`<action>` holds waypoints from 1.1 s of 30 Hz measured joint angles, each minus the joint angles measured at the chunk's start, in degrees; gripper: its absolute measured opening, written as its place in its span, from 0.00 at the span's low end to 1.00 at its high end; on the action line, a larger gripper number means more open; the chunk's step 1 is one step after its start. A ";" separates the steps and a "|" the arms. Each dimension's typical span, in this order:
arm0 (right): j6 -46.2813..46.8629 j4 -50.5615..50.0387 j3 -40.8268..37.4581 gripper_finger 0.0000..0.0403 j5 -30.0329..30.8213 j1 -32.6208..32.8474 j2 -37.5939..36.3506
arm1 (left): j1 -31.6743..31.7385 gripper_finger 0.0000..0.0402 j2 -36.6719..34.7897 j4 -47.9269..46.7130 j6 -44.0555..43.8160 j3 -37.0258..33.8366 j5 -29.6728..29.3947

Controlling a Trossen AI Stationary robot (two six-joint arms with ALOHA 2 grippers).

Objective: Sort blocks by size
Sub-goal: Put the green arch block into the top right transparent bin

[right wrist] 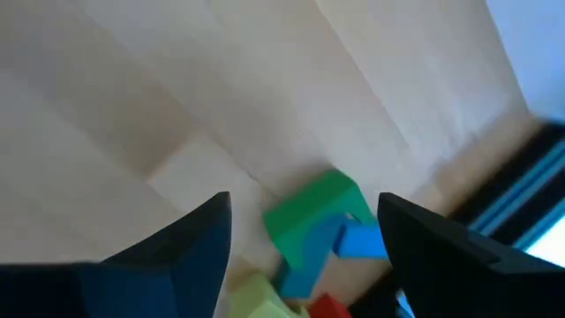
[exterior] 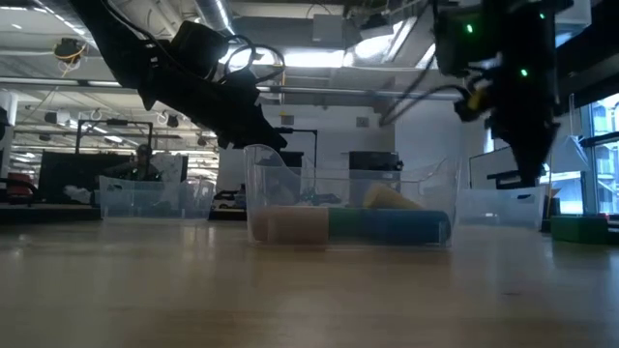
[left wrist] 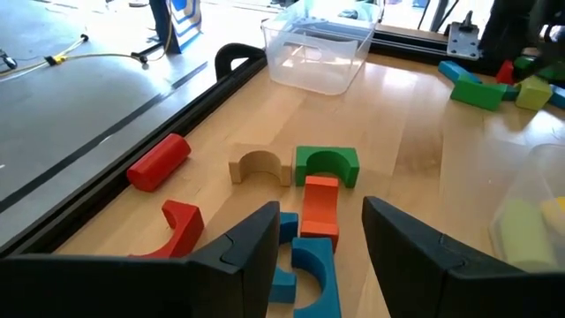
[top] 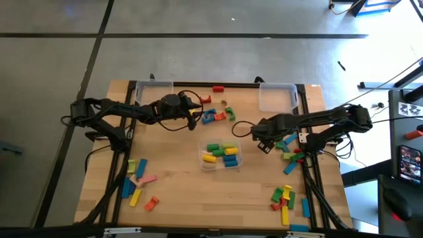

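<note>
High view. The light wooden table [top: 178,192] carries painted wooden blocks in several groups. The left gripper [top: 195,114] hovers at the far centre-left, just beside a cluster of arch blocks [top: 217,115]. A red cylinder block [top: 218,88] lies at the far edge. The right gripper [top: 266,142] hangs right of centre, beside a mixed heap of green, blue and yellow blocks [top: 291,149]. Between the arms, a small clear plastic bin [top: 221,156] holds yellow, green and blue blocks. Two more clear bins, the far-left [top: 153,91] and the far-right [top: 277,96], stand at the far edge. Loose groups lie near left [top: 137,182] and near right [top: 286,199].

Low view. The central bin shows blurred tan, green and blue contents; both arms come down from above.

Left wrist view. The left gripper's fingers [left wrist: 256,243] are partly open, holding nothing, above an orange arch [left wrist: 320,205] and blue arches [left wrist: 313,269]. Beyond these lie a green arch [left wrist: 326,165], a natural-wood arch [left wrist: 259,166] and a red cylinder [left wrist: 183,224].

Right wrist view. The right gripper's fingers [right wrist: 190,243] stand wide apart and empty over a green block [right wrist: 309,216] touching a blue block [right wrist: 357,238].
</note>
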 joint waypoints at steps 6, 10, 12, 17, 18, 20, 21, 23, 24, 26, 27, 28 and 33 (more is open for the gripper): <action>5.31 0.82 -5.21 0.68 -3.27 0.12 0.01 | 0.00 0.40 0.00 0.05 -0.19 0.00 -0.02; 8.77 0.59 -7.46 0.68 -3.28 0.11 0.02 | 0.00 0.40 0.00 0.13 -0.19 0.00 -0.02; 10.25 0.95 -8.30 0.68 -3.34 0.11 0.00 | 0.00 0.40 0.00 0.14 -0.19 0.00 -0.01; 10.75 4.78 -10.67 0.68 -4.84 0.12 0.02 | 0.00 0.40 0.00 0.13 0.01 0.00 0.00; 10.73 5.25 -11.15 0.68 -4.99 0.12 0.02 | 0.00 0.40 0.00 0.12 0.01 0.00 -0.02; 10.71 6.33 -11.95 0.68 -6.01 0.11 0.02 | 0.00 0.40 0.00 0.08 0.01 0.00 0.00; 10.71 6.74 -12.23 0.68 -6.31 0.11 0.03 | 0.00 0.40 0.00 0.04 0.01 0.00 -0.02; 10.67 7.80 -12.92 0.68 -6.34 0.11 0.04 | 0.00 0.40 0.00 0.04 0.01 0.00 -0.02; 10.67 8.55 -13.23 0.68 -6.36 0.13 0.04 | 0.00 0.40 0.00 0.04 0.01 0.00 -0.02; 10.15 10.69 -13.74 0.68 -6.94 0.11 0.04 | 0.00 0.40 0.00 0.04 0.03 0.00 -0.02; 9.30 11.54 -14.00 0.68 -7.60 0.11 0.04 | 0.00 0.40 0.00 0.04 0.03 0.00 -0.02; 8.91 12.34 -14.32 0.68 -8.13 0.11 0.04 | 0.00 0.40 0.00 0.04 0.03 0.00 -0.01; 8.04 14.65 -15.07 0.68 -8.95 0.11 0.02 | 0.00 0.40 0.00 0.02 0.03 0.00 -0.01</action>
